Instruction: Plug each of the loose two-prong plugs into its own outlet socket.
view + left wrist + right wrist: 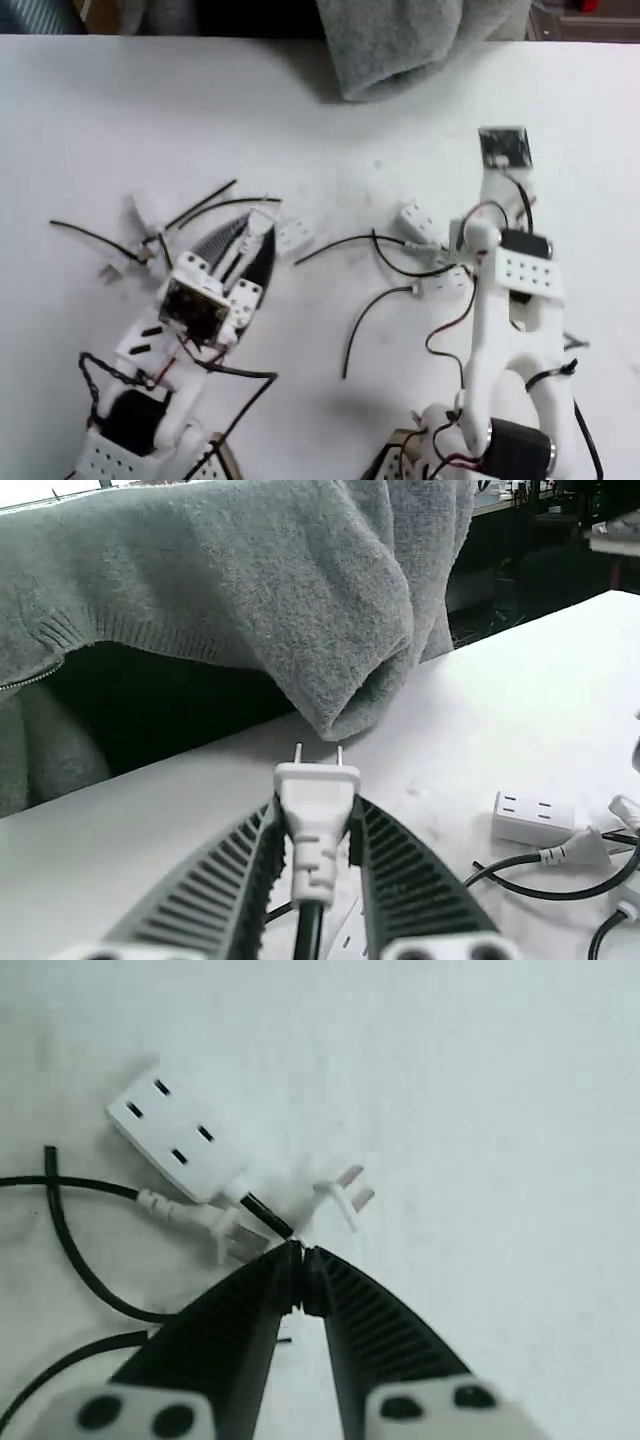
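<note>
Left end effector is clamping a white two-prong plug by its ribbed body, one finger on each flat side. The prongs are sticking out past the tips and pointing at the grey cloth that's hanging over the far edge of the counter. The plug's black cord is trailing back between the fingers.

Handling-wise, I'm guessing the plug is light, hard moulded plastic, so it's not going to squash. The thin prongs look like the part that would bend if they go in crooked. The ribbed body behind the face is the right place to be holding it, and that's where the hold is sitting now. The floppy cord is probably going to tug a bit. The outlet block lying just right of the fingers looks loose and light, so I'm expecting it to skate away unless something is bracing it.

As for pose, the left arm is stretching low from the near left toward the far right, with its wrist roughly level. The right end effector is pointing tips-down at the counter with its fingers pressed together, right where a black cord is running past a second plug beside a second outlet block. I can't tell whether it's actually pinching that cord.
</note>
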Robot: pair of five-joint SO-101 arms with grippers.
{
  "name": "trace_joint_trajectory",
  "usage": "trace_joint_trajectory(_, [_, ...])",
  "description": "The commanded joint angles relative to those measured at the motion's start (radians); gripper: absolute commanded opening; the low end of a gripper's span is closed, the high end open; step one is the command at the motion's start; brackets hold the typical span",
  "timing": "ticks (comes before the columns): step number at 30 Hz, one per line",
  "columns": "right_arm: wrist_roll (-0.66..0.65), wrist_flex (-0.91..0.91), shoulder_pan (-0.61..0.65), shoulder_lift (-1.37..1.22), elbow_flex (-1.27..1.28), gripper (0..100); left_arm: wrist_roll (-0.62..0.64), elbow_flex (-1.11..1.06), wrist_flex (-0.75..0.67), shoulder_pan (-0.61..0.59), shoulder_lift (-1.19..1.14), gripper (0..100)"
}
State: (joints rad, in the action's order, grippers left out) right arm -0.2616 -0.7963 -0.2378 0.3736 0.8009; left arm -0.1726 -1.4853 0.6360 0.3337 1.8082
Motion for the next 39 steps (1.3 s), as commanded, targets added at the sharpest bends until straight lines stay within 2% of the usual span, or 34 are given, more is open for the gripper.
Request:
trace_joint_trajectory(1, [0.008,0.12,-0.041,0.036,0.129,2.0,0.008,0.092,0.031,-0.013,0.007,2])
trace_joint_trajectory(4, [0.008,0.211,-0.073,0.038,0.229,2.0,0.003,0.13,0.032,-0.013,-0.071,2])
trace_joint_trajectory(7, [0.014,0.228,-0.096,0.047,0.249,2.0,-0.028,0.226,0.031,-0.013,-0.26,2])
trace_joint_trajectory(12, [0.015,0.234,-0.102,0.045,0.249,1.9,-0.066,0.506,0.068,-0.016,-0.67,2])
trace_joint_trajectory(18, [0.02,0.237,-0.147,0.044,0.245,1.9,-0.196,0.815,0.17,-0.019,-1.095,2])
trace_joint_trajectory(20, [0.057,0.242,-0.153,0.044,0.245,2.0,-0.232,0.905,0.207,-0.021,-1.218,2])
trace_joint_trajectory(28, [0.094,0.269,-0.183,0.039,0.247,2.0,-0.265,1.335,0.442,-0.054,-1.661,2])
trace_joint_trajectory(39, [0.094,0.271,-0.183,0.039,0.247,2.0,-0.351,1.901,0.89,-0.041,-2.084,2])
